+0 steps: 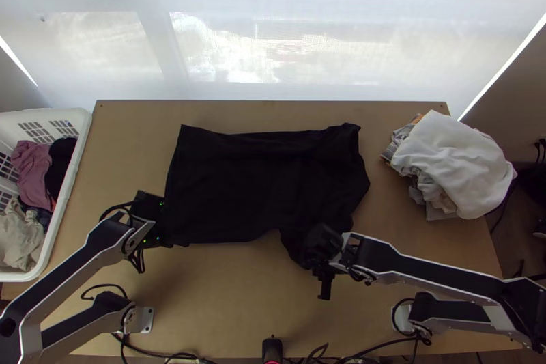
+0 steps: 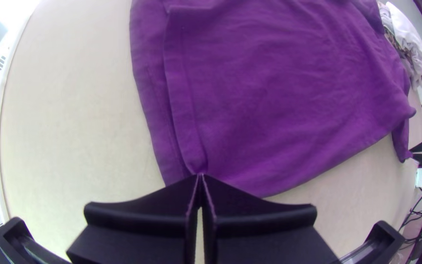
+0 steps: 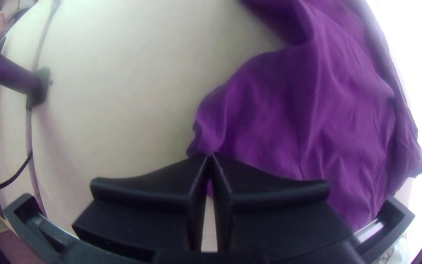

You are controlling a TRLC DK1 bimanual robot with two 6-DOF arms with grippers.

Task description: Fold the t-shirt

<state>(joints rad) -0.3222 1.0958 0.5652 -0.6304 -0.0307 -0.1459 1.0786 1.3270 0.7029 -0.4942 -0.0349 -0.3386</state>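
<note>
In the top view, the black t-shirt (image 1: 246, 186) lies mostly flat at mid-table, its lower right part pulled out toward the near edge. At its near left corner is the left gripper (image 1: 164, 238); the right gripper (image 1: 310, 255) is at that pulled-out part. The left wrist view has the shirt (image 2: 279, 98) looking purple, with a folded-over strip along one side; the left gripper (image 2: 200, 177) is shut on its corner. In the right wrist view, the right gripper (image 3: 210, 156) is shut on a bunched end of the wrinkled shirt (image 3: 338, 112).
A white laundry basket (image 1: 72, 186) with clothes stands at the table's left edge. A pile of folded clothes with a white cloth (image 1: 454, 159) on top sits at the right. Cables and a small black stand (image 1: 272, 349) are at the near edge.
</note>
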